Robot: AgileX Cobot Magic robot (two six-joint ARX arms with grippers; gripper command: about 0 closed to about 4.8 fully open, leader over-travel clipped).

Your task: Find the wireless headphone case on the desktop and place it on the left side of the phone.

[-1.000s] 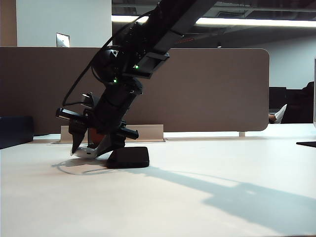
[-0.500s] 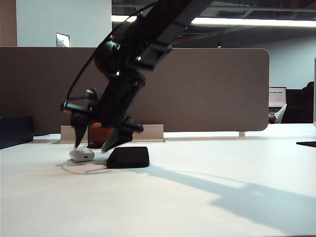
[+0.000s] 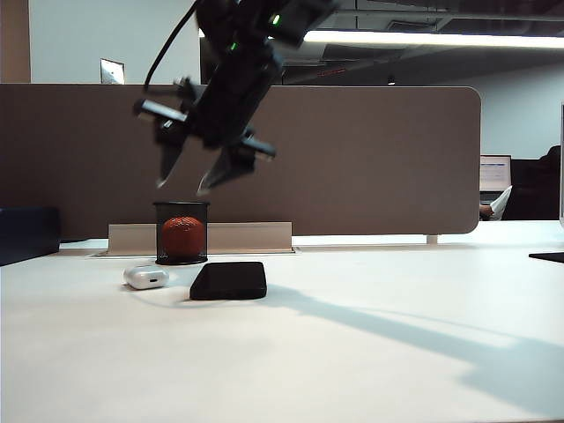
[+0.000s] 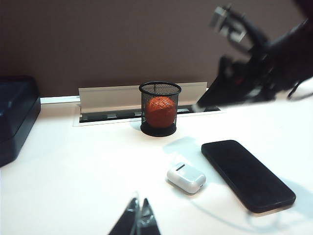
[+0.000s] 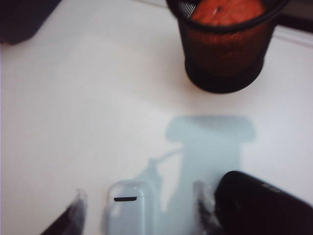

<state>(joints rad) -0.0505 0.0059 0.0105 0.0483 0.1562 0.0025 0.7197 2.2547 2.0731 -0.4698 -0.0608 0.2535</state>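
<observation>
currently the small glossy white earbud case [image 3: 146,278] lies on the plain white desktop [image 3: 352,352], just left of the flat black phone [image 3: 229,280]; right gripper [image 3: 196,181] hangs above them, jaws apart, empty. left gripper [image 4: 138,221] is held well above the desktop, fingers together.

a tall brown partition panel [image 3: 370,159] stands along the far edge of the desk, with a pale cable tray [image 3: 256,236] at its foot. long ceiling strip lights [image 3: 441,40] glow above. a lit monitor [image 3: 495,172] shows beyond the panel.
</observation>
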